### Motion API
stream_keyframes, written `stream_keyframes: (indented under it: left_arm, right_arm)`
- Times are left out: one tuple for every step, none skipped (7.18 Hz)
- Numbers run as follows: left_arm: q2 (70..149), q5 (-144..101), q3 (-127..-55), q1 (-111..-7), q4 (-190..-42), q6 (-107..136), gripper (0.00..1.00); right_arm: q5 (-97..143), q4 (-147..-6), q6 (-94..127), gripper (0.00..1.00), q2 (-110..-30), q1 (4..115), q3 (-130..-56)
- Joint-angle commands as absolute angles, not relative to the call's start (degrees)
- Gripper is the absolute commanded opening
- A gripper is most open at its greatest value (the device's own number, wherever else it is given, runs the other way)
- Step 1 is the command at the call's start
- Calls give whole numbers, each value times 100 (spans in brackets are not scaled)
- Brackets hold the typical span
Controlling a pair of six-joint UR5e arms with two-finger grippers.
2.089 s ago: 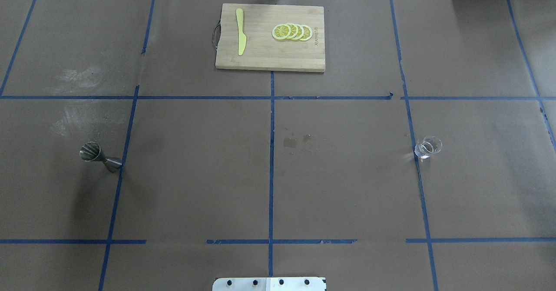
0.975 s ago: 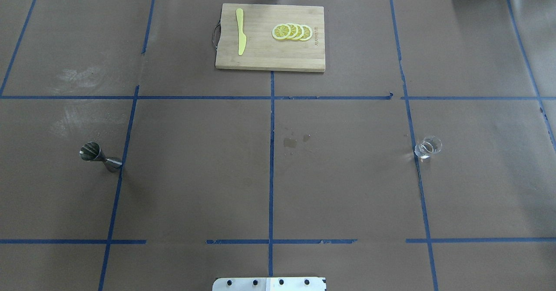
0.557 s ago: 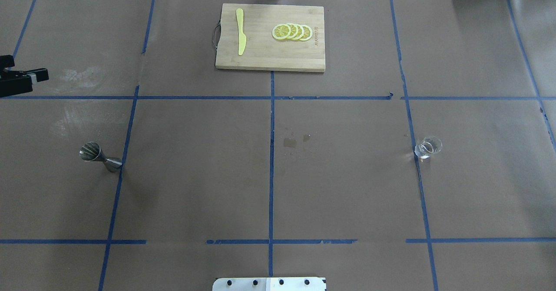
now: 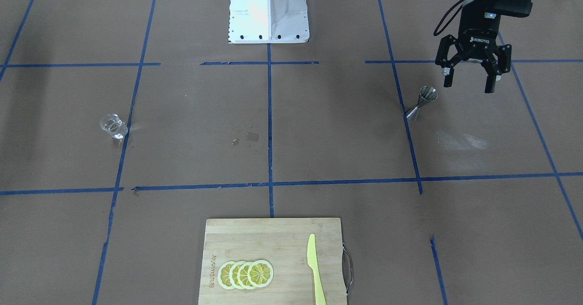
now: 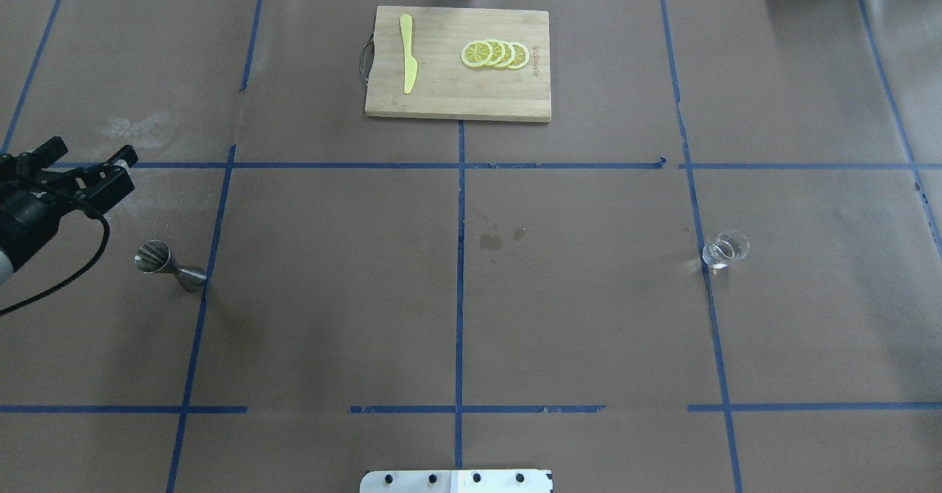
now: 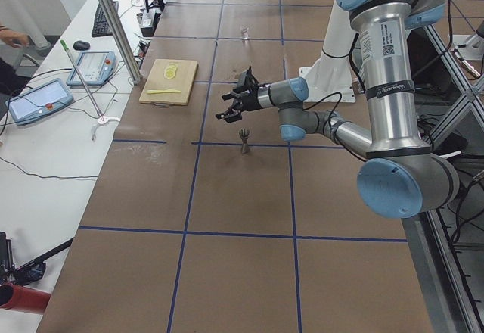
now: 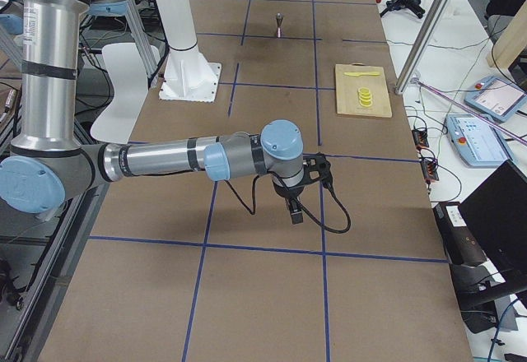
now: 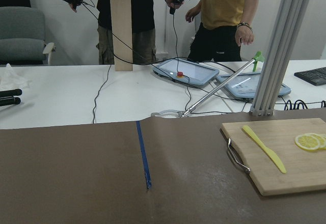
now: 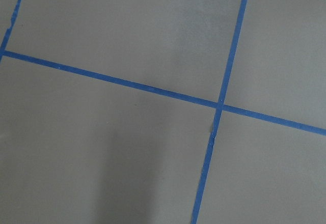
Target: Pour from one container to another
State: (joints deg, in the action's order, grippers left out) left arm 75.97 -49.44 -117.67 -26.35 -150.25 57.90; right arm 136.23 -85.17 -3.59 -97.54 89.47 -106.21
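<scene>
The clear glass cup (image 5: 725, 250) stands upright on the right side of the table, also seen in the front view (image 4: 112, 126). The silver hourglass jigger (image 5: 165, 266) stands upright on the left side (image 4: 421, 103). My left gripper (image 5: 92, 152) hovers open and empty above the table, a little beyond the jigger and to its left (image 4: 467, 85). The right gripper (image 7: 294, 212) shows only in the right side view, high over bare table; it is open. Its wrist view holds only brown paper and blue tape.
A wooden cutting board (image 5: 456, 103) at the far middle carries lemon slices (image 5: 494, 54) and a yellow knife (image 5: 407, 62). Small wet spots (image 5: 491, 241) mark the table's centre. The white robot base (image 4: 268, 9) sits at the near edge. People stand behind a white bench.
The left gripper has come further in from the left edge, moving right and nearer the jigger. Cup and jigger have stayed put.
</scene>
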Motion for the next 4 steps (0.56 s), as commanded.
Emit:
stream_keyframes:
  left_arm:
    - [7576,-3529,-11208,-1980,-15029,6291,100]
    - [7576,-3185,-11128,-1795,-15055,6310,100]
    - [7585,-2929,-11101,-1628,-15056,6345,100]
    - [7620,-2770,-11040,-1452,-15064,6354,100]
  right_arm:
    - [13623,-8517,-352,100,-9765,8956,-10626]
    - [13623,-8517,-352,100,-9765,8947,-10626]
    - [13623,-8517,-352,100,-9773,8956,-10626]
    - [13623,-8517,-352,100,-9782,8956,-10626]
